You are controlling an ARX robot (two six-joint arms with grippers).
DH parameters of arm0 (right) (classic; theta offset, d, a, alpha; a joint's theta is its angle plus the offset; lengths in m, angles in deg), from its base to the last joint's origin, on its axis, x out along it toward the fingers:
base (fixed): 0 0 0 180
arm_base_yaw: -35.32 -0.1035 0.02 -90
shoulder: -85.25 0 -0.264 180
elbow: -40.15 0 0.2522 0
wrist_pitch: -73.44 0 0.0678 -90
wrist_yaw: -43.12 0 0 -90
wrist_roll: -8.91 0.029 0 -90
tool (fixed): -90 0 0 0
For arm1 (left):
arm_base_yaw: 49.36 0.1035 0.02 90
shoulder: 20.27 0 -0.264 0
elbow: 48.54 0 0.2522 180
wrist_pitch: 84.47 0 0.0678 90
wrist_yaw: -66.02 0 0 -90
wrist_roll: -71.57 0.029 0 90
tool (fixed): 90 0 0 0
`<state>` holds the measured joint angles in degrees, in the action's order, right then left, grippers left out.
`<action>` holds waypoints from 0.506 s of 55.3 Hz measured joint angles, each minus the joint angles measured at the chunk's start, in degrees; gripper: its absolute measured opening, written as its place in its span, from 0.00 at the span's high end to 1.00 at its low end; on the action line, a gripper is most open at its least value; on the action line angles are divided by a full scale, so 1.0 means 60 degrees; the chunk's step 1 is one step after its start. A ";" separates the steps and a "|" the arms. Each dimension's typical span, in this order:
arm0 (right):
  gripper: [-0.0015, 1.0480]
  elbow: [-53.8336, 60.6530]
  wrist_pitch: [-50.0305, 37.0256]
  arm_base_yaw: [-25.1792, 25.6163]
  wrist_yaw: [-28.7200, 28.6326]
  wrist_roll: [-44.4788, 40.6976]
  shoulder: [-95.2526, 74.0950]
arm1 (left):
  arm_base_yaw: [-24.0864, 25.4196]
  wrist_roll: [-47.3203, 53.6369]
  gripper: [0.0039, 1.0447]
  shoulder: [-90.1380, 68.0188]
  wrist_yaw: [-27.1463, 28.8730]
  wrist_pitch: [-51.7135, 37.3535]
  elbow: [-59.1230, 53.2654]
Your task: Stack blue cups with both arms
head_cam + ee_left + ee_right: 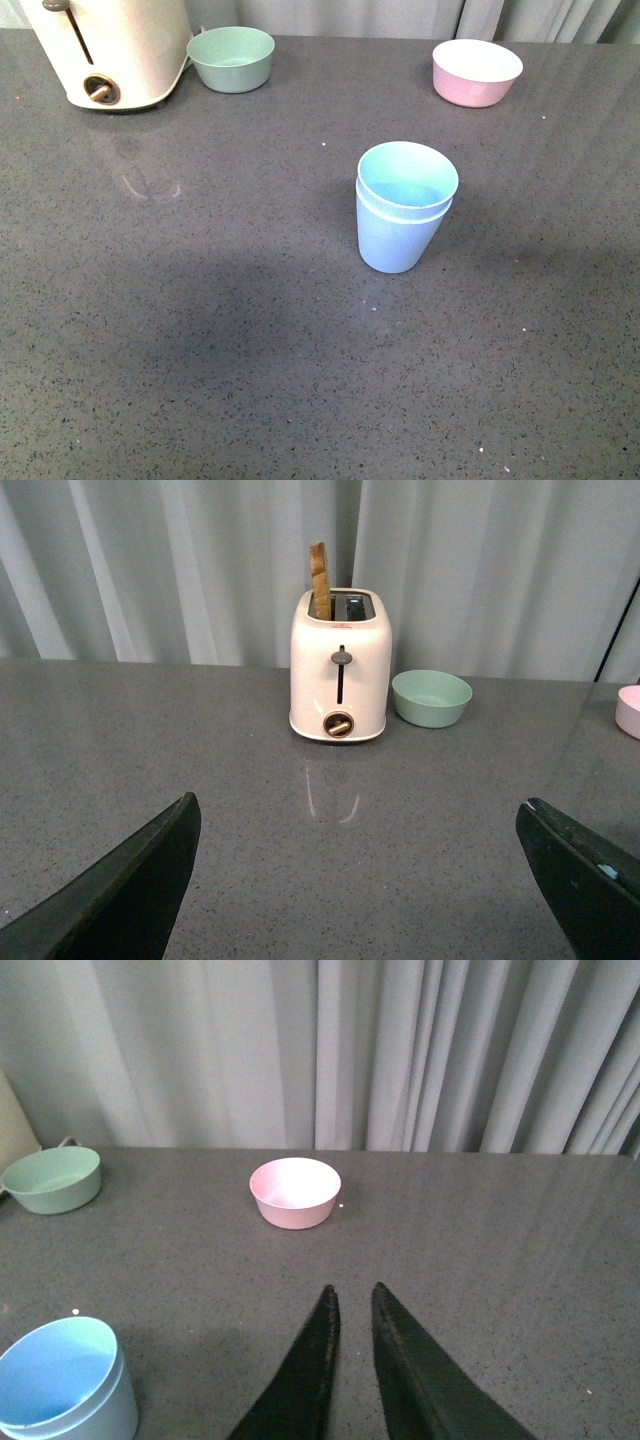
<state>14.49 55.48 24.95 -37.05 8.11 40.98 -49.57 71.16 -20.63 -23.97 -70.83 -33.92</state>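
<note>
Two light blue cups (404, 208) stand nested, one inside the other, upright near the middle of the grey table; the right wrist view shows them (62, 1380) at its lower corner. Neither arm appears in the front view. My left gripper (360, 815) is open, its two black fingers wide apart with bare table between them, facing the toaster. With fingers nearly touching and nothing held, my right gripper (353, 1292) is shut and sits to one side of the cups, pointing toward the pink bowl.
A cream toaster (110, 50) stands at the back left with a mint-green bowl (231, 58) beside it. A pink bowl (476, 72) sits at the back right. Grey curtains hang behind the table's far edge.
</note>
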 joint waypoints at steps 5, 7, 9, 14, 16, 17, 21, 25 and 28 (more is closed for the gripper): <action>0.98 0.0423 0.0127 0.0317 -0.0328 0.0025 0.0612 | 0.0000 0.0004 0.08 0.0000 0.0000 0.0000 0.0000; 0.98 0.0525 0.0175 0.0397 -0.0375 0.0029 0.0758 | 0.0000 0.0000 0.08 0.0000 0.0000 0.0000 0.0000; 0.98 0.0652 0.0251 0.0495 -0.0455 0.0029 0.0940 | 0.0000 0.0000 0.08 0.0000 0.0000 0.0000 0.0000; 0.98 0.0860 0.0397 0.0659 -0.0594 0.0029 0.1286 | 0.0000 0.0000 0.08 0.0000 0.0000 0.0000 0.0000; 0.98 0.0933 0.0463 0.0710 -0.0656 0.0029 0.1428 | 0.0000 0.0000 0.08 0.0000 -0.0004 0.0000 0.0000; 0.98 0.0958 0.0488 0.0732 -0.0663 0.0029 0.1472 | 0.0000 0.0000 0.08 0.0000 -0.0004 0.0000 0.0004; 0.98 0.1111 0.0696 0.1198 -0.1399 0.0029 0.1818 | 0.0000 0.0000 0.08 0.0000 0.0000 0.0000 0.0004; 0.98 0.1235 0.0885 0.1577 -0.1563 0.0033 0.2131 | 0.0000 0.0000 0.08 0.0000 0.0007 0.0000 0.0000; 0.98 0.1326 0.1042 0.1679 -0.1588 0.0033 0.2401 | 0.0000 0.0000 0.08 0.0000 0.0004 0.0000 0.0000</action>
<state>22.44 61.73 35.03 -46.58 8.31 55.38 -49.57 71.16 -20.63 -23.95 -70.83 -33.92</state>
